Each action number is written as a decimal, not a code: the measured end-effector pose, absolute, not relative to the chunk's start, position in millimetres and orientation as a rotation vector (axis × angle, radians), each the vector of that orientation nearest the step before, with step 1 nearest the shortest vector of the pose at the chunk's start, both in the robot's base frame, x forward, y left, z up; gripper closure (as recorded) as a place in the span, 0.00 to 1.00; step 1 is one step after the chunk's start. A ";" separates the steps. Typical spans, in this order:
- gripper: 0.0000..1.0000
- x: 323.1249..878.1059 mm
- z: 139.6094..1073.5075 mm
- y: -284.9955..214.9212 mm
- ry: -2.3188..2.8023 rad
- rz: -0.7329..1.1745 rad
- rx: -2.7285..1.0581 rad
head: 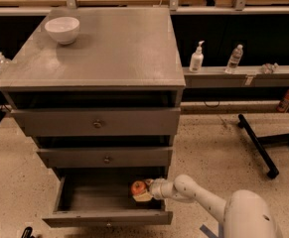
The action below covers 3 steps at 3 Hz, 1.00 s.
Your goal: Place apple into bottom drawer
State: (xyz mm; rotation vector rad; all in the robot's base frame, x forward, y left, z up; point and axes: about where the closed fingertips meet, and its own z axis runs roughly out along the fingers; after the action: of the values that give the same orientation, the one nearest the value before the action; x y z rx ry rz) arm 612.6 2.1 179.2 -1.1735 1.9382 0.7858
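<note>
The bottom drawer (107,218) of the grey cabinet is pulled open, and its dark inside is in view. My gripper (143,191) reaches in over the drawer's right side, with the white arm (193,195) coming from the lower right. It is shut on the small red apple (138,186) and holds it inside the drawer near the right wall, low over the drawer floor. The middle drawer (104,157) and the top drawer (97,123) are closed.
A white bowl (62,29) stands on the cabinet top (114,48) at the back left. Bottles (197,57) stand on a shelf to the right. A black stand leg (255,145) lies on the speckled floor at the right.
</note>
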 end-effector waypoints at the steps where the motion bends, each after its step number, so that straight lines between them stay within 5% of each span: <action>1: 1.00 623.3 177.7 17.7 1.926 0.807 -1.171; 3: 1.00 636.0 179.3 51.7 1.867 0.864 -1.182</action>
State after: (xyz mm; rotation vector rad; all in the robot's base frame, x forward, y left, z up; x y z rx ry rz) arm 636.0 51.7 179.3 -1.1822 1.8669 0.8643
